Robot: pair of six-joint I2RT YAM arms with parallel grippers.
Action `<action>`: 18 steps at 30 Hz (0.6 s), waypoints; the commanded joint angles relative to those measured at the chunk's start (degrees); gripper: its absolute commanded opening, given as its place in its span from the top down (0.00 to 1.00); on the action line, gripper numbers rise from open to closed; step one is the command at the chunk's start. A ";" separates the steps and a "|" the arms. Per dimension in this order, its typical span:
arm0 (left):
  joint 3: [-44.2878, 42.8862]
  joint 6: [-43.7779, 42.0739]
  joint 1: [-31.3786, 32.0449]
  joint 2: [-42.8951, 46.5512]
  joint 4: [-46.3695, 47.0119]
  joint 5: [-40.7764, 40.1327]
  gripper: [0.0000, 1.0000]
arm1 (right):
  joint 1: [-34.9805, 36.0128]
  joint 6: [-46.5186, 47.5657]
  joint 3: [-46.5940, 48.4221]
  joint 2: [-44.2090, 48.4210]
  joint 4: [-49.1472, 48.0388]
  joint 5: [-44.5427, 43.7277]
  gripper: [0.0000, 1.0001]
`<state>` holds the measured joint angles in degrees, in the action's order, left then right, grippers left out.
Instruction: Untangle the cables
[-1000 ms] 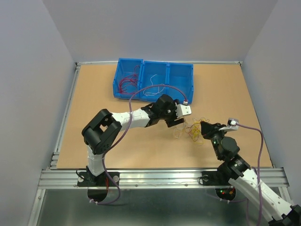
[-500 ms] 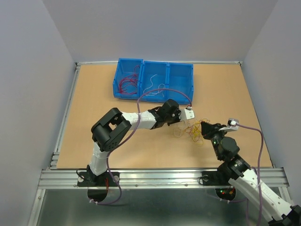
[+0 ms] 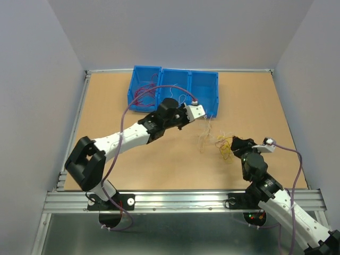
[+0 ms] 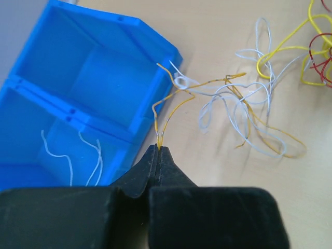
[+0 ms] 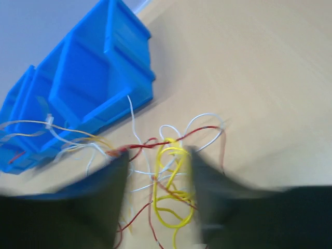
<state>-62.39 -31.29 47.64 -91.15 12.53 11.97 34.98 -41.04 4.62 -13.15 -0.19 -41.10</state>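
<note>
Left wrist view puts my left gripper first: its jaws are pressed fully together on a bend of a yellow-orange wire. That wire rises from the tips, kinks, and runs right into a loose bunch of white wires lying on the table. Just beside the held wire is the corner of the blue bin, with a few white strands in the compartment nearest my fingers.

My right gripper is blurred in its own view, but its fingers stand well apart, and a yellow loop lies between them. I cannot tell whether either finger touches it. A red wire crosses the same spot.

From the top view, the cables sit in a small tangle on the table just in front of my right gripper, with thin strands trailing up to my left. Red wires lie in the bin's left compartment.
</note>
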 commanded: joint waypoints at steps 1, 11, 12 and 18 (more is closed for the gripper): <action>2.44 2.90 -4.03 10.54 1.88 7.00 1.00 | 0.35 -3.79 4.78 -0.91 2.73 -6.89 0.25; 6.67 5.09 -4.92 19.08 3.11 16.68 1.00 | 0.44 16.40 3.82 0.49 -10.95 22.44 0.07; 6.67 5.36 -5.01 19.26 3.11 16.95 1.00 | 0.35 16.43 3.55 0.58 -12.72 24.99 0.08; 7.19 7.38 -6.41 21.63 3.90 19.84 1.00 | 0.35 23.62 5.74 -12.31 -28.00 39.93 0.09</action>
<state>-55.79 -26.17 42.02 -72.82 13.82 27.94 34.98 -24.51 6.20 -17.89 -14.96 -13.85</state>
